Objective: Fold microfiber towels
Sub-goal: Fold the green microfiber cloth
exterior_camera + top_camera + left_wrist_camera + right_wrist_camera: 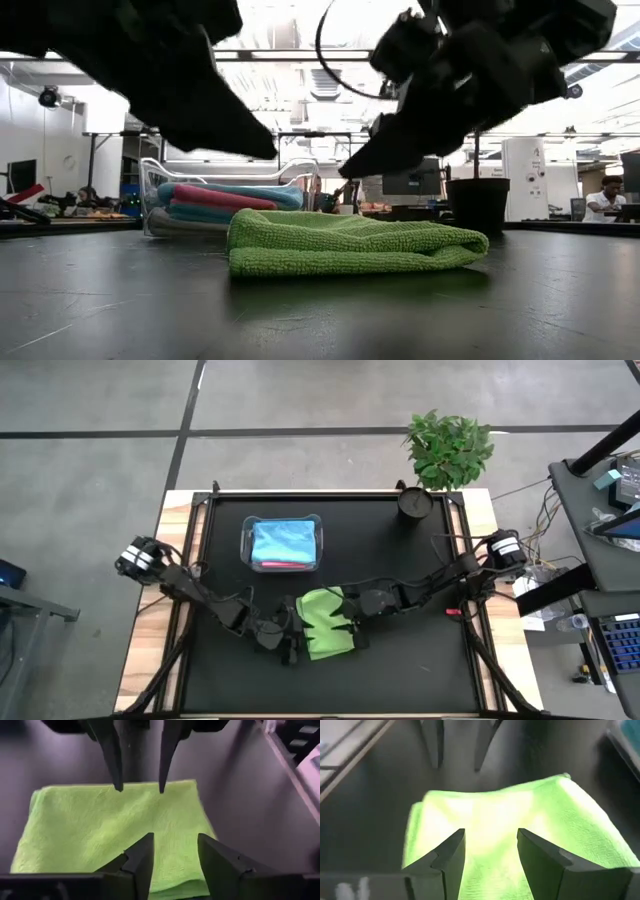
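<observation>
A lime green microfiber towel (pixel 325 625) lies folded in layers on the black table top, its underside flat on the table (pixel 350 245). My left gripper (pixel 175 855) hovers open over the towel's left side. My right gripper (pixel 490 855) hovers open over its right side. The two face each other across the towel, and both are clear of it in the low view. More microfiber towels, light blue and pink, lie stacked in a clear tub (pixel 283 545) behind the green one.
A dark pot (pixel 413 502) with a green plant (pixel 450 448) stands at the far right corner. The tub (pixel 220 205) sits just behind the green towel. Raised rails run along the table's sides (pixel 470 610). Bare black surface lies near the front edge. A person (pixel 605 200) sits far off in the room.
</observation>
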Robot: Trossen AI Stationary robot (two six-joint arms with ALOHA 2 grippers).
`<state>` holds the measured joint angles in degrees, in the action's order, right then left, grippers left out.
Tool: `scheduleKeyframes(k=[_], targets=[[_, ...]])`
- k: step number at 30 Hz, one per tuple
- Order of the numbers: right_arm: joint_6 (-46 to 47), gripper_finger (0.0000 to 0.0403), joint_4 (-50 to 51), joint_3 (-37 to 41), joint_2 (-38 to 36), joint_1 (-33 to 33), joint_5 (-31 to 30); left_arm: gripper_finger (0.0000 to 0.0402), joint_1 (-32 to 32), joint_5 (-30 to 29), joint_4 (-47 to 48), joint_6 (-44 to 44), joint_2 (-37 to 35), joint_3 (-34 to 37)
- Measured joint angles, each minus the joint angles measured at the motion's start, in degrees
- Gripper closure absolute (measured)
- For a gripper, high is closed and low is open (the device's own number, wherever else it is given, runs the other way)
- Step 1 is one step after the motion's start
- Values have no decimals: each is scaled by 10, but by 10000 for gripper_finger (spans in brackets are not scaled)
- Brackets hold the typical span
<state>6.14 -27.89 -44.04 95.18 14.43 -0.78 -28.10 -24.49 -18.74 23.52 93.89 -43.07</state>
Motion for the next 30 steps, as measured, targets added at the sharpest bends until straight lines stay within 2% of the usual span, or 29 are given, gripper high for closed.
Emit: scheduleKeyframes(k=[3, 9, 12, 17, 30], targets=[[0, 236, -11, 6, 14, 6, -23, 282, 3, 0, -21, -3, 31, -8], [6, 247, -67, 13, 55, 15, -25, 331, 3, 1, -43, 1, 87, -20], [8, 289, -97, 16, 67, 17, -29, 355, 0, 12, -84, 13, 117, -31], [0, 381, -117, 18, 75, 20, -29, 391, -8, 43, -89, 30, 150, -45], [-12, 394, -121, 48, 76, 57, -103, 399, -39, 64, -75, 61, 169, -60]])
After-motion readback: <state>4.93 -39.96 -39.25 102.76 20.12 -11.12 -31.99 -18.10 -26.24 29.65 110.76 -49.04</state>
